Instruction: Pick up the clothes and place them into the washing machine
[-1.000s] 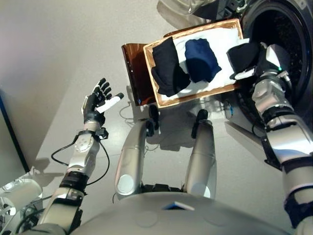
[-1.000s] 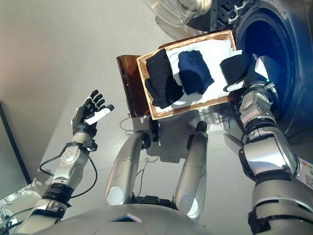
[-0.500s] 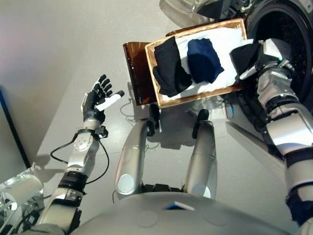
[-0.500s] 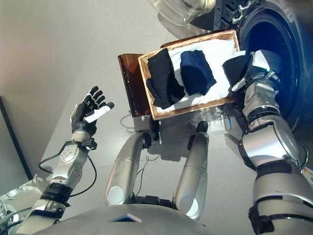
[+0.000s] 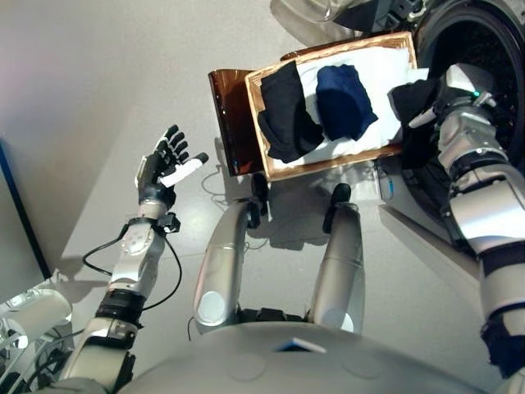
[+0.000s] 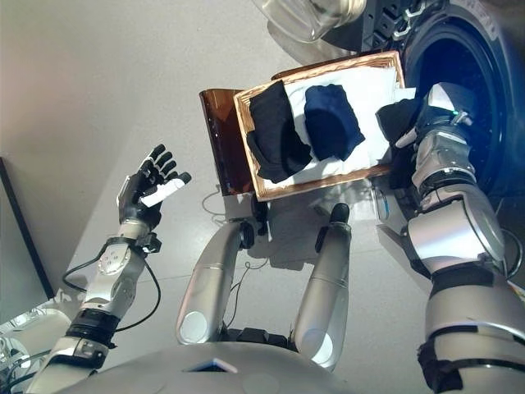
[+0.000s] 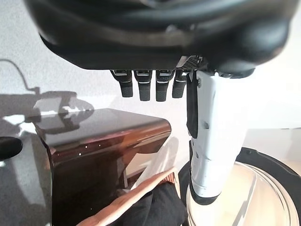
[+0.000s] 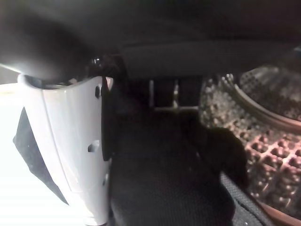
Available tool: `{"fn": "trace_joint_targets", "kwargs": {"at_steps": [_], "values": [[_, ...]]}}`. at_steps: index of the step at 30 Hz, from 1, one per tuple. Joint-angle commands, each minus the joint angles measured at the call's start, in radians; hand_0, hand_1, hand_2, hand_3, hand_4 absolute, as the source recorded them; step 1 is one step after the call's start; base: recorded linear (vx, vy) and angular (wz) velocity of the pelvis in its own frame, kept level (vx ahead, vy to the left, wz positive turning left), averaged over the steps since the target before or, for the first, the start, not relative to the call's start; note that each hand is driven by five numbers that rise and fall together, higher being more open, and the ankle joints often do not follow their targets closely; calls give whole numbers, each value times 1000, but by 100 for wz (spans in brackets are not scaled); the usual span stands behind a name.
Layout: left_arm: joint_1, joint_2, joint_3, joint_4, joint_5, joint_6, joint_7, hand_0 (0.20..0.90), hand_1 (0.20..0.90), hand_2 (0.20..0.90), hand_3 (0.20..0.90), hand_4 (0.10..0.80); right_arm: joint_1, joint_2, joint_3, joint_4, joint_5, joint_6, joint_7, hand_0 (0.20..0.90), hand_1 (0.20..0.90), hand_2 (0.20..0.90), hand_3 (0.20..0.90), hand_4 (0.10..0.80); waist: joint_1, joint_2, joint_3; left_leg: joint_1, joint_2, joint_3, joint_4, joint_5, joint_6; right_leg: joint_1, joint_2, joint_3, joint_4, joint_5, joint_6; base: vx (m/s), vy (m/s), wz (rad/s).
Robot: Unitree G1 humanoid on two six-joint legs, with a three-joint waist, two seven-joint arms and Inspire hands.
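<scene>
A shallow wicker basket (image 5: 328, 162) with a white lining rests on a dark brown box (image 5: 230, 115) beside the washing machine (image 5: 492, 41). A black garment (image 5: 283, 111) and a navy garment (image 5: 344, 100) lie in it. My right hand (image 5: 449, 89) is closing on another black garment (image 5: 410, 97) at the rim of the machine's dark opening, just past the basket's right end. In the right wrist view the black cloth (image 8: 160, 179) lies under the hand, with the studded drum (image 8: 277, 155) beside it. My left hand (image 5: 160, 168) is open, raised over the floor far to the left.
The machine's clear round door (image 6: 316, 16) hangs open beyond the basket. The brown box also shows in the left wrist view (image 7: 94, 146), past my straight fingers (image 7: 150, 87). Grey floor lies to the left of the box.
My right hand was open and is now closing on the black garment at the basket's right end, by the machine's opening. The left hand has stayed still.
</scene>
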Motion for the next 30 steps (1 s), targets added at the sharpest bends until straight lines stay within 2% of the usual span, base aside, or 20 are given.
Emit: {"fn": "trace_joint_targets", "kwargs": {"at_steps": [1,4,5,6,10,11,12,13,18,19,21,23,25,26,27,30], "values": [[28,50,87,-82,22,-50,16,900,900,900,900,800,-65,-60,-8,12,71,16,-67,200,200,200,200,300,11,-4,-63,30,0,-49,-9,-67,-82,-23,20,-12,-47,66,-61,0,0,0],[19,44,91,-73,21,-53,28,900,900,900,900,800,-35,-46,-197,7,374,-42,-134,200,200,200,200,300,8,-5,-64,33,1,-49,-11,-69,-80,-21,23,-12,-51,66,-61,0,0,0],[19,45,90,-73,21,-53,28,900,900,900,900,800,-34,-46,-197,7,374,-42,-134,200,200,200,200,300,8,-5,-64,33,1,-49,-11,-69,-80,-21,23,-12,-51,66,-61,0,0,0],[14,46,86,-62,27,-55,36,900,900,900,900,800,-14,-24,-332,4,617,-104,-158,200,200,200,200,300,6,-5,-64,35,2,-49,-8,-75,-78,-19,26,-12,-48,60,-63,0,0,0],[17,59,70,-71,24,-66,53,900,900,900,900,800,-7,5,-499,-10,996,-211,-192,200,200,200,200,300,8,0,-67,35,3,-49,-1,-85,-76,-17,27,-12,-43,48,-63,-2,0,0],[18,64,66,-75,24,-67,59,900,900,900,900,800,0,11,-523,-16,1064,-230,-196,200,200,200,200,300,6,-2,-62,25,2,-43,-6,-56,-70,-26,25,-14,-53,76,-68,-80,6,1],[19,65,60,-77,20,-71,67,900,900,900,900,800,8,19,-569,-30,1157,-263,-216,200,200,200,200,300,5,0,-61,26,3,-42,-6,-58,-70,-26,26,-13,-50,73,-68,0,0,0],[18,68,55,-78,16,-74,75,900,900,900,900,800,18,26,-589,-38,1203,-280,-218,200,200,200,200,300,8,1,-67,38,4,-47,-1,-85,-76,-19,27,-10,-39,44,-63,116,2,0],[9,61,25,-78,-3,-87,113,900,900,900,900,800,49,78,-743,-111,1489,-414,-265,200,200,200,200,300,6,15,-65,40,1,-47,10,-92,-76,-19,26,-6,-23,34,-63,7,2,0],[8,56,18,-76,-9,-86,118,900,900,900,900,800,53,87,-778,-127,1554,-444,-263,200,200,200,200,300,2,18,-58,30,1,-41,11,-71,-72,-27,24,-7,-25,54,-67,-71,10,0],[5,45,6,-69,-23,-82,130,900,900,900,900,800,67,123,-845,-169,1674,-507,-270,200,200,200,200,300,2,23,-64,41,0,-45,16,-95,-77,-19,26,-3,-13,27,-64,0,0,0],[6,35,-12,-59,-40,-73,135,900,900,900,900,800,84,151,-916,-207,1786,-569,-267,200,200,200,200,300,-4,28,-60,34,-1,-41,18,-78,-74,-23,24,-6,-15,43,-68,-34,3,0],[1,30,-30,-48,-58,-64,137,900,900,900,900,800,91,165,-971,-219,1873,-613,-275,200,200,200,200,300,-4,33,-66,45,-2,-47,19,-98,-77,-12,27,-2,-10,20,-64,55,1,-1],[2,28,-36,-49,-65,-62,134,900,900,900,900,800,91,167,-984,-229,1897,-627,-278,200,200,200,200,300,-8,35,-60,36,-2,-42,21,-80,-74,-20,25,-3,-14,39,-68,103,7,-3],[2,26,-40,-50,-73,-58,131,900,900,900,900,800,97,171,-1002,-242,1920,-646,-282,200,200,200,200,300,-7,38,-66,44,-3,-46,21,-98,-77,-13,27,1,-9,19,-64,-75,13,0],[12,22,-51,-44,-90,-48,125,900,900,900,900,800,106,167,-1048,-269,1974,-695,-295,200,200,200,200,300,-14,47,-63,38,-5,-38,19,-82,-75,-25,26,7,-8,34,-67,-25,4,0]]}}
